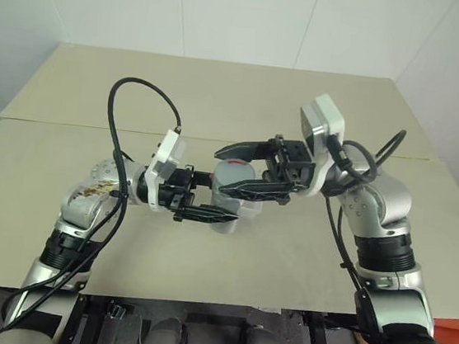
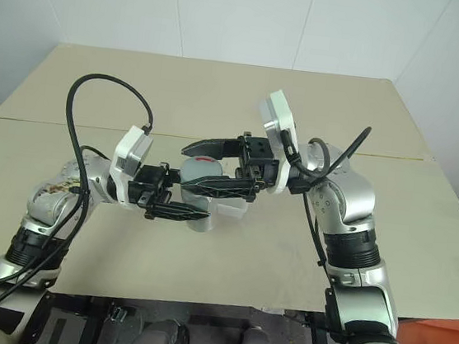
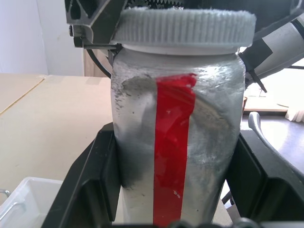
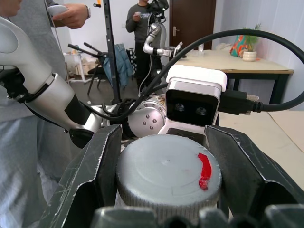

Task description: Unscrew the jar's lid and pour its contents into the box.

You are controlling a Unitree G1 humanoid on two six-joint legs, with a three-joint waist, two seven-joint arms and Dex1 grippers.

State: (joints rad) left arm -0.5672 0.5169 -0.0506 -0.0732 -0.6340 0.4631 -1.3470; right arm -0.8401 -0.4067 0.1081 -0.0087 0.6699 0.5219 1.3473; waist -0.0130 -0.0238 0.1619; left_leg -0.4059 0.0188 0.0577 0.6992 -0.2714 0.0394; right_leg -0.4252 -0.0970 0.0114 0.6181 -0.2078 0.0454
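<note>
The silvery jar (image 3: 137,142) with a red stripe is held upright above the tan table, and my left gripper (image 1: 222,198) is shut on its body from the left. The grey ribbed lid (image 4: 166,175) sits on top of the jar, marked with a bit of red. My right gripper (image 1: 225,171) reaches in from the right, level with the lid. Its fingers (image 4: 102,171) stand on either side of the lid, slightly apart from it. The clear plastic box (image 2: 232,210) sits on the table just behind and beneath the jar, partly hidden by it.
The tan table (image 1: 303,255) runs wide on all sides, with a seam across its far half and its front edge close to me. Behind my left arm, the right wrist view shows people (image 4: 142,28) standing and a desk (image 4: 237,61).
</note>
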